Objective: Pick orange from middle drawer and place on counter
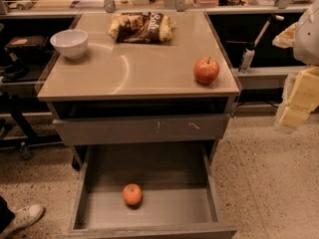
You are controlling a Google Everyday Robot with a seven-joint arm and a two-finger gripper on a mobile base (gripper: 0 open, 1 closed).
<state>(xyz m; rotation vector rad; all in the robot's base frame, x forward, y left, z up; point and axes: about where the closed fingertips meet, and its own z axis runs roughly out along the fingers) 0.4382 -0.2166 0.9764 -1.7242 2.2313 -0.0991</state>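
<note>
The orange (132,194) is small and round, with a smooth, evenly coloured skin and no stem showing, and it is a little smaller than the apple (206,70). It sits on the bare grey floor of the middle drawer (174,205), left of centre and towards the front lip, touching none of the low side walls. The drawer is pulled well out below the closed grey drawer front (142,128), which carries pale scratch marks. Above, the tan desk (139,68) shines and holds three things, well apart: a white bowl (69,43) at the back left, a brown and yellow snack bag (141,27) at the back middle, and the red-yellow apple near the right front corner. The hand (296,101) hangs at the right edge of the view, beside the desk and well away from the orange; it is wide open
</note>
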